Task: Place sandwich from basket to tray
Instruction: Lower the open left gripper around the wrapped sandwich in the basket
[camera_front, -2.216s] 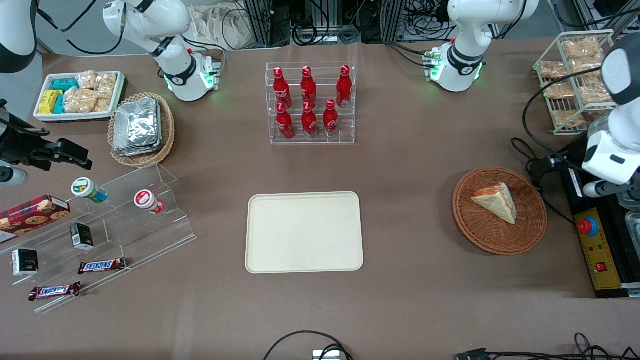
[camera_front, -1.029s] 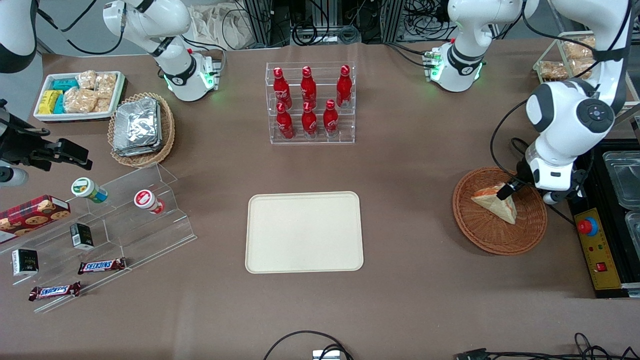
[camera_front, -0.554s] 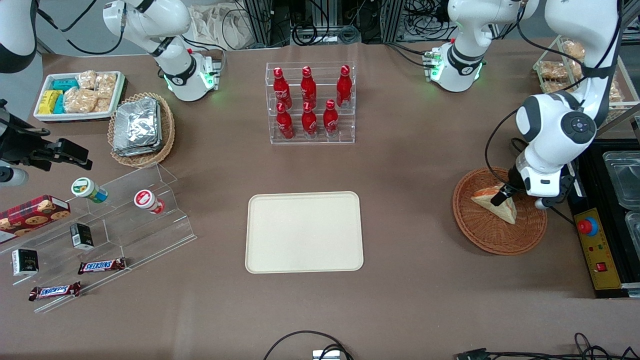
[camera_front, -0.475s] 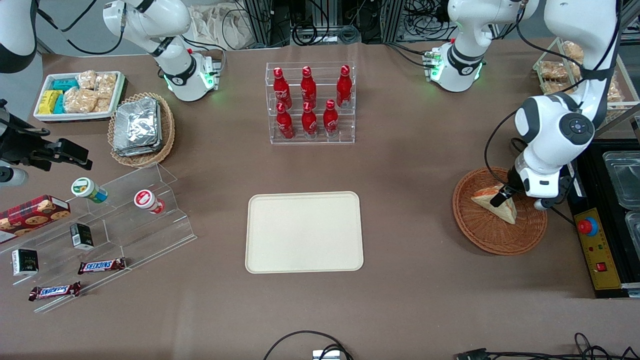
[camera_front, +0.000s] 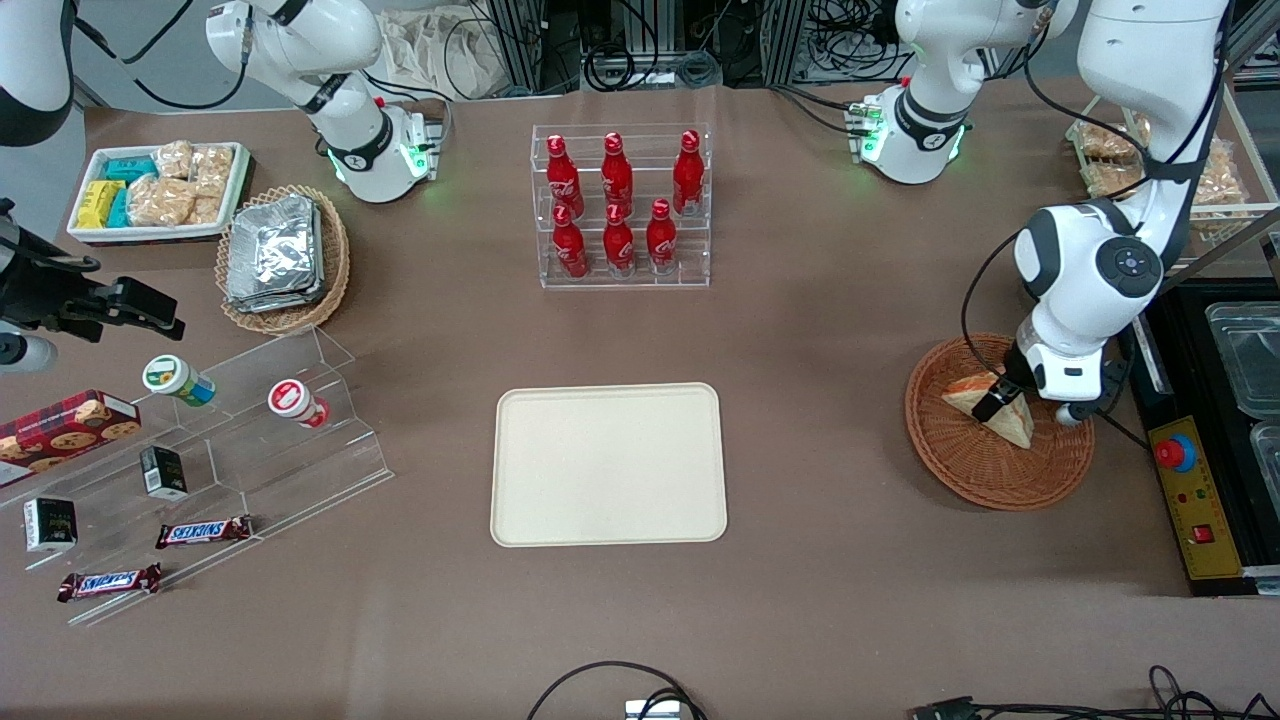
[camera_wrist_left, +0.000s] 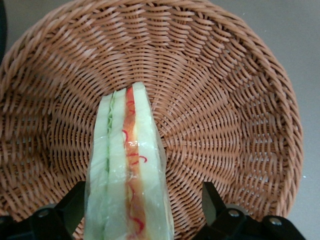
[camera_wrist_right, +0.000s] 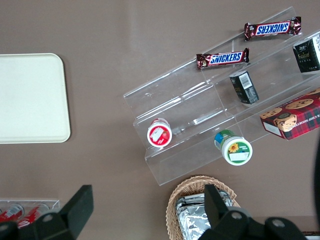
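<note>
A wrapped sandwich (camera_wrist_left: 129, 170) lay in the reddish-brown wicker basket (camera_front: 1000, 470), a pale bread wedge with green and red-orange filling along its edge. The gripper (camera_wrist_left: 137, 220) hung over the basket, its dark fingers (camera_wrist_left: 72, 207) spread either side of the wedge, not touching it

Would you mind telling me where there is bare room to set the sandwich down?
The cream tray is bare all over, with open tabletop around it. The basket is taken: the sandwich lies in it, and the hand, fingers open, straddles it. The acrylic step shelf toward the parked arm's end is crowded.
</note>
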